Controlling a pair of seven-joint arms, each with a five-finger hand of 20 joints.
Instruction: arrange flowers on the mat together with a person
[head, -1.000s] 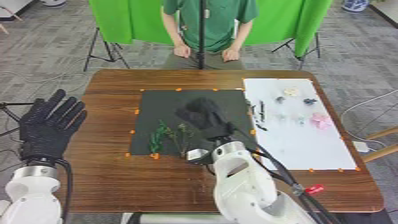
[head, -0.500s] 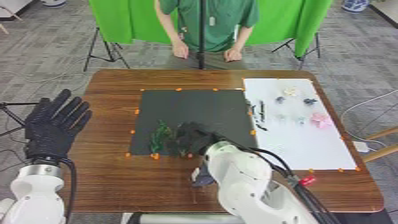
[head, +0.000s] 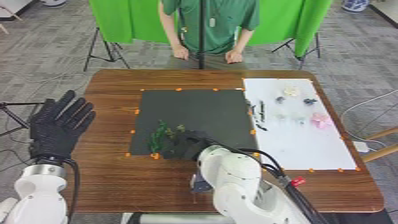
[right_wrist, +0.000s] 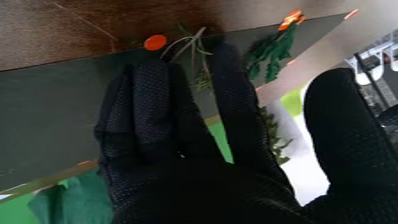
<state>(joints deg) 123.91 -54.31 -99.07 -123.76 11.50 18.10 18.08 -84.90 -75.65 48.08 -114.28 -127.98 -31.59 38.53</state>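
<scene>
In the head view, can see the right hand (head: 187, 145) low over the near part of the dark mat (head: 200, 110). In the right wrist view, can find this right hand (right_wrist: 191, 182) with straight fingers, close together in part, and with thumb held apart; cannot tell if touching a stem. Toward the near-left corner of the mat, can see a green leafy sprig (head: 157, 137), and to its right a thinner sprig (head: 180, 128), partly hidden by the hand. On the white sheet (head: 302, 150), along the right side of the tabletop (head: 133, 185), can see a pink flower (head: 321, 120) near the right edge, a cream flower (head: 290, 91) toward the far edge, and black writing (head: 259, 115) near the left edge. Beside the left edge of the tabletop, can see the left hand (head: 55, 131) with fingers spread.
</scene>
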